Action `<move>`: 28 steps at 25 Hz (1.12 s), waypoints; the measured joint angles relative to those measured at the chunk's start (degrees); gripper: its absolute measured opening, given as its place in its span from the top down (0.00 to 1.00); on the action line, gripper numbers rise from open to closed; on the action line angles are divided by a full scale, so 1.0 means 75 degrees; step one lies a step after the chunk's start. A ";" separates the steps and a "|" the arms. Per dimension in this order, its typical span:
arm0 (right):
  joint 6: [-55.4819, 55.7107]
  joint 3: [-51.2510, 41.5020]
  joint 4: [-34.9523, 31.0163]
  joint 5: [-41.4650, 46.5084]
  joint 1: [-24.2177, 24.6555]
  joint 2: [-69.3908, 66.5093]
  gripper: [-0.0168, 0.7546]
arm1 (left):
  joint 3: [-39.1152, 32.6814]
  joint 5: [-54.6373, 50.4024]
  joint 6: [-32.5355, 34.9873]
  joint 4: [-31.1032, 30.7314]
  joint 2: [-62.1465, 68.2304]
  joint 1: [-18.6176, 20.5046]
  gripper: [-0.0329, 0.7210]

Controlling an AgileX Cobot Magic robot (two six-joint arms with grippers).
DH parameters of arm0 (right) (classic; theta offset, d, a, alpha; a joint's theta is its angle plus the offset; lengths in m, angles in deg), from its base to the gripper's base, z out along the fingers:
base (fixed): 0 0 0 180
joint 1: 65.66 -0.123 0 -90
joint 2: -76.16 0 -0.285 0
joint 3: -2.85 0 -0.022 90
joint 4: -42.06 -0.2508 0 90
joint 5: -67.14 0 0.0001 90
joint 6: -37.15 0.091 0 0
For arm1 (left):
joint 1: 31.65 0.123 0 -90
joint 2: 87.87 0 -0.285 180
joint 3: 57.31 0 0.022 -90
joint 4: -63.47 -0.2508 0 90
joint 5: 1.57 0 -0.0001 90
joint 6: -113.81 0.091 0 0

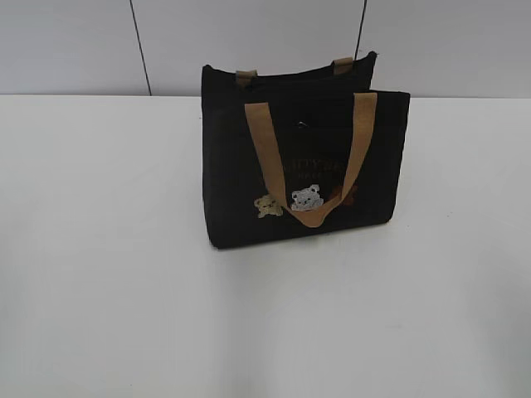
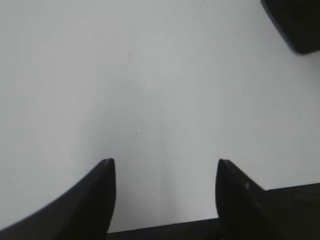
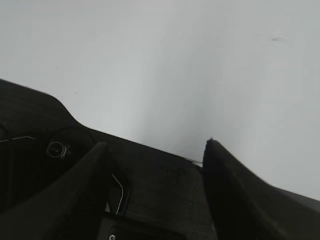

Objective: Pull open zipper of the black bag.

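Exterior view: black bag is being shown upright, mid-table, well apart from both arms. Left gripper and right gripper are being held apart, empty. Zipper cannot be made out; a strap being snagged instead is judged likely. Reddish lettering is being rendered unreadable.
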 joint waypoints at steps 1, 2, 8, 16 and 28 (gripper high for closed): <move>0.0000 -0.0028 -0.0008 0.0020 0.0000 0.0198 0.40 | -0.0110 0.0000 0.0000 0.0053 -0.0223 0.0000 0.33; 0.0000 -0.0035 -0.0016 0.0052 0.0000 0.0349 0.40 | -0.0215 -0.0009 0.0000 0.0120 -0.0479 0.0000 0.33; -0.0006 -0.0043 -0.0041 0.0340 0.0000 0.1186 0.40 | -0.0459 -0.0098 0.0000 0.0217 -0.1618 0.0000 0.34; -0.0006 -0.0051 -0.0043 0.0180 0.0000 0.2763 0.40 | -0.0459 -0.0112 0.0000 0.0217 -0.2950 0.0000 0.34; 0.0033 -0.0462 0.0066 -0.0350 0.0000 0.3278 0.40 | -0.0468 -0.0172 0.0031 0.0224 -0.3075 0.0000 0.37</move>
